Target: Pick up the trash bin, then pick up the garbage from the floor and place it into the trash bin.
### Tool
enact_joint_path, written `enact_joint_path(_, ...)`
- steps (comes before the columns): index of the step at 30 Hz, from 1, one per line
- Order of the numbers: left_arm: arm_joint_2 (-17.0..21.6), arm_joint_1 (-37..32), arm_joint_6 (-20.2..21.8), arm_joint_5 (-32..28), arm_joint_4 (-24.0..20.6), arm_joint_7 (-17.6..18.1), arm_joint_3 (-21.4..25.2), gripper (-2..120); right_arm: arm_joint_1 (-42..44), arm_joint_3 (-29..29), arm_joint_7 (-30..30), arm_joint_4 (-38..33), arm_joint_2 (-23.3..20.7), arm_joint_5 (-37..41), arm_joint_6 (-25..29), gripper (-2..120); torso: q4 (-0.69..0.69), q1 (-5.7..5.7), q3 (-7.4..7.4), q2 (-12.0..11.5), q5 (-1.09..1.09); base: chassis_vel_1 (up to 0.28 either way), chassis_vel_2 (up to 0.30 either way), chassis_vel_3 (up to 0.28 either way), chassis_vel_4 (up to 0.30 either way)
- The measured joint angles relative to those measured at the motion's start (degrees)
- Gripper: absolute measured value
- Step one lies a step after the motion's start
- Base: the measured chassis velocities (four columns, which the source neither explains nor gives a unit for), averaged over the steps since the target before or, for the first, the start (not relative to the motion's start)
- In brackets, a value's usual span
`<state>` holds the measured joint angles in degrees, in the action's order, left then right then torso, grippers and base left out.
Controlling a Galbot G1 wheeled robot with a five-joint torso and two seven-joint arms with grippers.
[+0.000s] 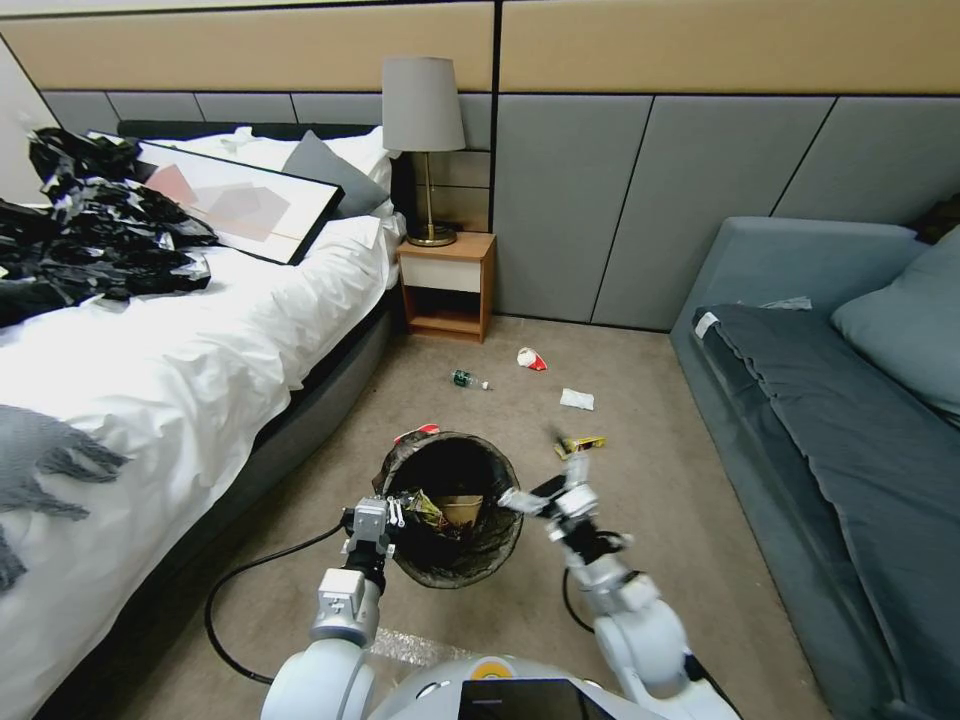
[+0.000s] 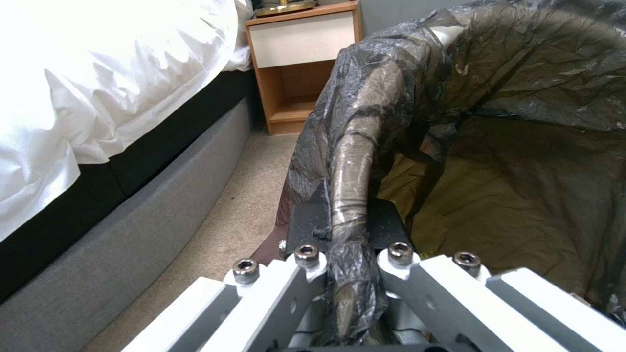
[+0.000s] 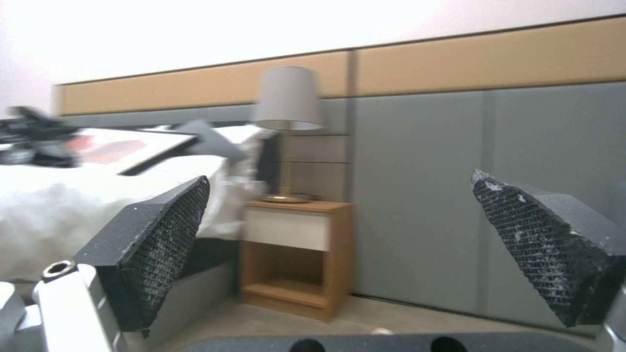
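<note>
Trash bin [image 1: 452,510]: held off the floor beside the bed, rim clamped by left gripper [image 2: 352,230] fingers.
Garbage [image 1: 580,443]: on floor beyond.
Right gripper [image 3: 339,254]: fingers released, empty.
Technique: keep bin level while reaching.

The bin's [image 1: 452,510] bag hides most of a red scrap [image 1: 417,432] behind its far rim. In the right wrist view the bed [image 3: 58,210] and lamp [image 3: 289,100] are smeared. The floor litter [image 1: 469,379] includes a plastic bottle.
</note>
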<state>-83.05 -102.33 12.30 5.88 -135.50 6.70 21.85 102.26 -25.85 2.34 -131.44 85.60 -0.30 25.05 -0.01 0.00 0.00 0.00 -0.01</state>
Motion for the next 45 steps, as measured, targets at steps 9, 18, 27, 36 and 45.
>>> enact_joint_path(9,0.1,0.1,0.0,-0.6,-0.6,0.1,0.3,2,4.1,-6.6,-1.6,4.1,4.4,2.4,5.9,100,0.02,0.00,0.00,0.0,0.01,0.000,0.000,0.000,0.000)
enact_joint_path(18,-0.2,0.1,0.0,-0.6,-0.8,0.1,0.5,2,4.0,-6.7,-1.5,7.2,6.0,2.5,7.5,100,0.01,0.00,0.00,0.0,0.01,0.000,0.000,0.000,0.000)
enact_joint_path(27,-0.5,0.1,0.0,-0.6,-0.8,0.1,0.5,2,3.3,-7.2,-0.9,8.2,6.1,2.7,8.3,100,0.01,0.00,0.00,0.0,0.01,0.000,0.000,0.000,0.000)
enact_joint_path(36,-0.6,0.1,-0.1,-0.4,-0.8,0.1,0.4,2,2.8,-8.0,-0.7,8.4,6.1,3.1,8.4,100,0.02,0.00,-0.01,0.0,0.01,-0.018,0.009,0.022,-0.016)
enact_joint_path(45,-0.7,0.0,-0.1,-0.3,-0.8,0.1,0.5,2,2.3,-8.5,-0.8,8.3,6.0,3.2,8.0,100,0.01,0.00,0.00,0.0,0.01,-0.158,0.138,0.156,-0.154)
